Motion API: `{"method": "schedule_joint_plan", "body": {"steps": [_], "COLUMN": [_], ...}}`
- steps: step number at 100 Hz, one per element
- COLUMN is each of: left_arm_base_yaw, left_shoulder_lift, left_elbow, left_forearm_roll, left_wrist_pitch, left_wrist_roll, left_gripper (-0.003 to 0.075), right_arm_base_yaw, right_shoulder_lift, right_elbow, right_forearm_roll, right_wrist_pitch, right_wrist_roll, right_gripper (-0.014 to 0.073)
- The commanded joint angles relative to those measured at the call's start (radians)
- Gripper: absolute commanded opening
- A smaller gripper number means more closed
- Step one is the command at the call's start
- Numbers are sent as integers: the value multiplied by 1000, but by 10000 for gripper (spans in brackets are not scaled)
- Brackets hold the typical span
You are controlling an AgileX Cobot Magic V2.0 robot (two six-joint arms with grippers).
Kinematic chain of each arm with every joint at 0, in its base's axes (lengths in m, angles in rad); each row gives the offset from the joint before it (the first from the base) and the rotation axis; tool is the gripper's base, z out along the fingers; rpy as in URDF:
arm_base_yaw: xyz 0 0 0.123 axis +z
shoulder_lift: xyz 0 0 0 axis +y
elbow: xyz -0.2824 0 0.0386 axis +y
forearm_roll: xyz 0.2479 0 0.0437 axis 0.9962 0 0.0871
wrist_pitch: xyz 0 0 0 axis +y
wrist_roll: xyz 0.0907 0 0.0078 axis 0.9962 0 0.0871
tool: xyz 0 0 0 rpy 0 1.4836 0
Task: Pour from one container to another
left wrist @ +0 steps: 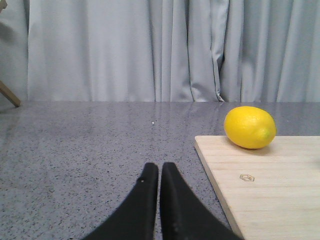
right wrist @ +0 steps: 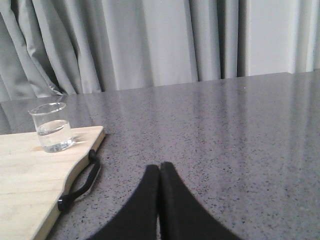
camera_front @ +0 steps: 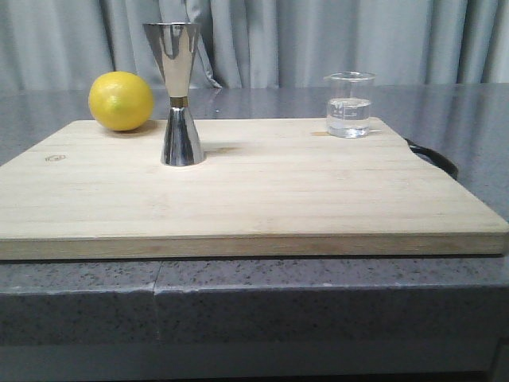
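Pouring was not yet begun, as I judged: the glass beaker (camera_front: 348, 116) stood with water at the far right corner of the cutting board (camera_front: 238, 207), well apart from the steel jigger (camera_front: 178, 91) beside the lemon (camera_front: 121, 101). My left gripper (left wrist: 159, 172) and right gripper (right wrist: 159, 172) were both clenched and empty, off the board

The printed marks on the beaker (camera_front: 348, 115) are too small to read. The board's black strap (camera_front: 433, 157) is partly hidden behind the board's (camera_front: 238, 199) right edge.
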Motion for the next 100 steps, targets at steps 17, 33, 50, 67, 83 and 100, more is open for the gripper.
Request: {"method": "schedule_joint_plan", "body": {"steps": [17,33,50,67,83,100], "left_arm_base_yaw": [3,3,3,3,3,3], "left_shoulder_lift": [-28,-28,-28,-28,-28,-26], "left_elbow": [37,37,37,37,37,26], "left_forearm_roll": [-8,-8,-8,-8,-8,-19], "left_wrist_pitch": [-81,-81,-81,-81,-116,-216], "left_wrist_roll": [-9,-9,-9,-9,-9,-9], "left_gripper": [-19,-19,-19,-19,-19,-19], "right_arm_base_yaw": [-7,-7,-7,-7,-7,-7], "right_shoulder_lift": [-21,-21,-21,-21,-21,-21], "right_elbow": [22,22,22,22,22,16], "right_forearm_roll": [0,0,0,0,0,0], "right_wrist_pitch": [-85,-85,-85,-89,-105,-146], "right_wrist_roll": [-2,-2,-2,-2,-2,-2], "right_gripper": [-75,-75,-75,-75,-75,-75]}}
